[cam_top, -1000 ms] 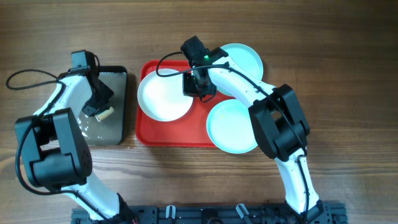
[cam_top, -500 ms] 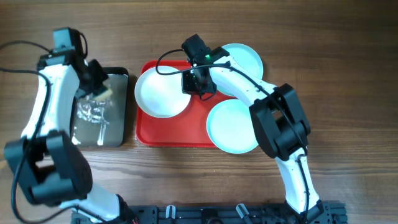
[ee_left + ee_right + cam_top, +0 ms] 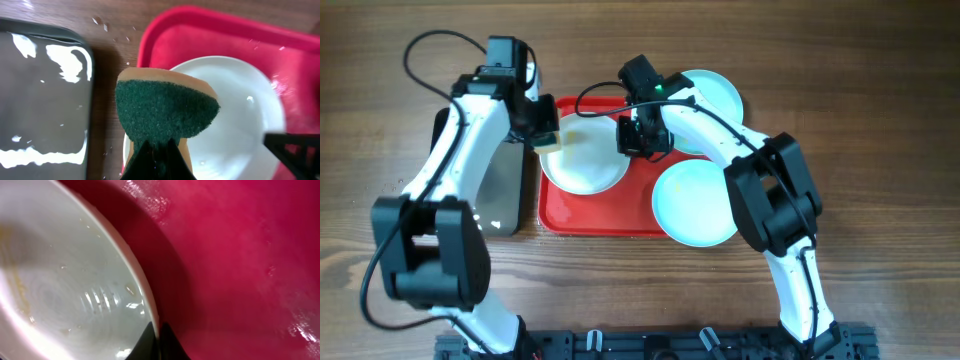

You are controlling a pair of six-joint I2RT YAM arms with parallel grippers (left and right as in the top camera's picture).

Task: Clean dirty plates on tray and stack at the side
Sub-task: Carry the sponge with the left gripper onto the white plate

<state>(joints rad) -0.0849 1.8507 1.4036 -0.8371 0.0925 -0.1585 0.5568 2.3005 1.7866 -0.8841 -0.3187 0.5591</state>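
The cream-white plate (image 3: 582, 155) lies on the left of the red tray (image 3: 632, 195). My right gripper (image 3: 633, 143) is shut on its right rim (image 3: 150, 311); the plate shows yellowish smears in the right wrist view. My left gripper (image 3: 546, 133) is shut on a green-and-yellow sponge (image 3: 167, 111) and holds it over the plate's left edge (image 3: 235, 125). One turquoise plate (image 3: 692, 203) lies at the tray's front right corner. The other turquoise plate (image 3: 712, 95) lies at the back right, partly under my right arm.
A black tray (image 3: 500, 185) with water in it stands left of the red tray; it also shows in the left wrist view (image 3: 40, 100). Water drops lie on the wood between the trays.
My left arm has swung right from the black tray, carrying the sponge to the white plate's left edge. My right gripper has stayed on the plate's rim.
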